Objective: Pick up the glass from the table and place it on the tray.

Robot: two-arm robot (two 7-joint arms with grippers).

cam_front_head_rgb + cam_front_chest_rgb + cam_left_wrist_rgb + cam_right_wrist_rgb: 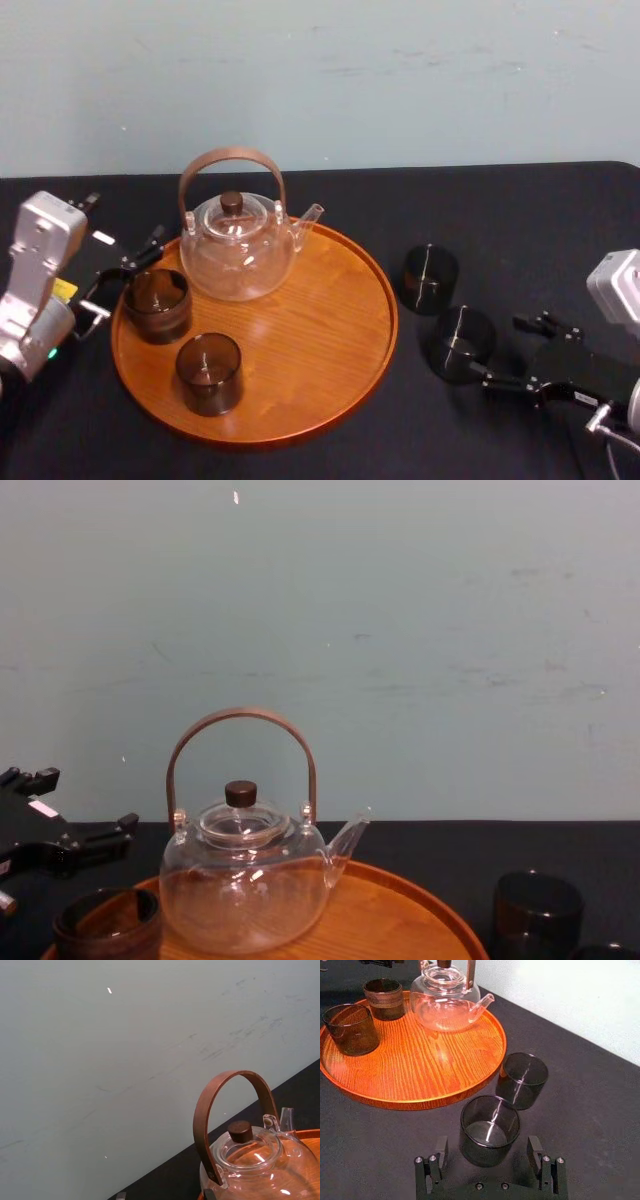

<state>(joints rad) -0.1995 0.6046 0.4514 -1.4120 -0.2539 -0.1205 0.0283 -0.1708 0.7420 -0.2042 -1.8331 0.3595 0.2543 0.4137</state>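
Two dark smoked glasses stand on the black table [540, 230], to the right of the tray. The nearer glass [461, 343] [489, 1129] sits just ahead of the tips of my right gripper [500, 352] [490, 1165]. That gripper is open, with neither finger touching the glass. The other glass [430, 278] [522, 1079] [538, 910] stands a little farther back. The round wooden tray [330, 330] [420, 1065] [400, 920] lies at the centre. My left gripper [135, 262] [85, 800] is open at the tray's left rim.
On the tray stand a clear glass teapot [238, 245] [255, 1160] [445, 1000] [245, 880] with a brown hoop handle and two more dark glasses [157, 303] [209, 372]. One of them is right beside my left gripper. A pale wall rises behind the table.
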